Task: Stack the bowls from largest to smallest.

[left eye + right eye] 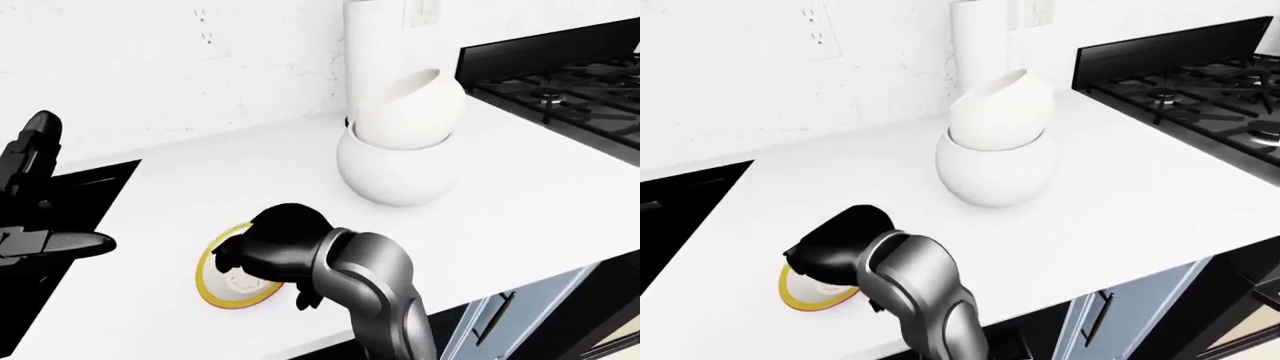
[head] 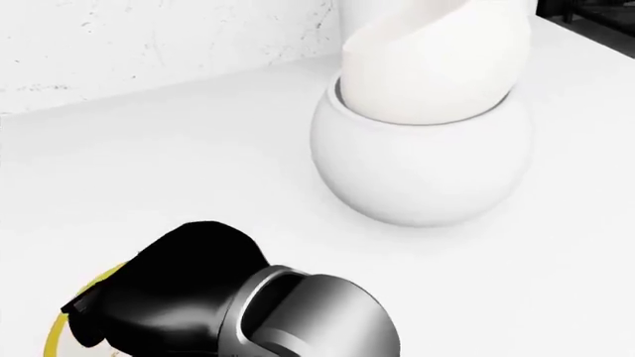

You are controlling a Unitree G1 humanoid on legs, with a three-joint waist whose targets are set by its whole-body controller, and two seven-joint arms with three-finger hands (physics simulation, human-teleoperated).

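Your right hand (image 1: pixel 270 251) covers the yellow-rimmed bowl (image 1: pixel 222 283) on the tabletop (image 1: pixel 520 202); its finger spread I cannot tell.

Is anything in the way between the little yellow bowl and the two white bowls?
Nothing visible blocks that stretch. The yellow-rimmed bowl sits under the right robot hand, and only bare white counter lies between it and the big white bowl, which holds the tilted white bowl.
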